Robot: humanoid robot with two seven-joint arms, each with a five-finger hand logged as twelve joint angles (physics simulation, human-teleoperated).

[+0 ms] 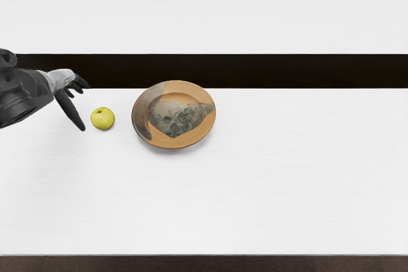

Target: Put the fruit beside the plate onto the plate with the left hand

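Step in hand: we judge this to be the approach. The left hand (67, 88) reaches toward the fruit and nothing is grasped yet.
Left hand: its arm comes in from the left edge, and the hand sits just left of the fruit, near it but apart.
Fingers: the fingers (74, 114) are spread wide and hold nothing. One long digit stretches down beside the fruit, and the shorter ones fan out toward the dark gap (255, 71) behind the table.
Fruit: a small yellow-green apple (102, 118) rests on the white table (255, 189), between the hand and the plate, just beside the plate's left rim and not touching it.
Plate: an orange-brown plate (203, 114) with a grey mottled centre lies right of the apple, with nothing on it.
Hand height: from this slanted view we cannot tell whether the longest fingertip touches the table or hovers above it.
Next move: in our judgement the hand must shift right over the apple, close its fingers around it, then lift and carry it the short way to the plate.
Risk: a round apple may roll if a finger nudges it sideways.
Right hand: not in view.
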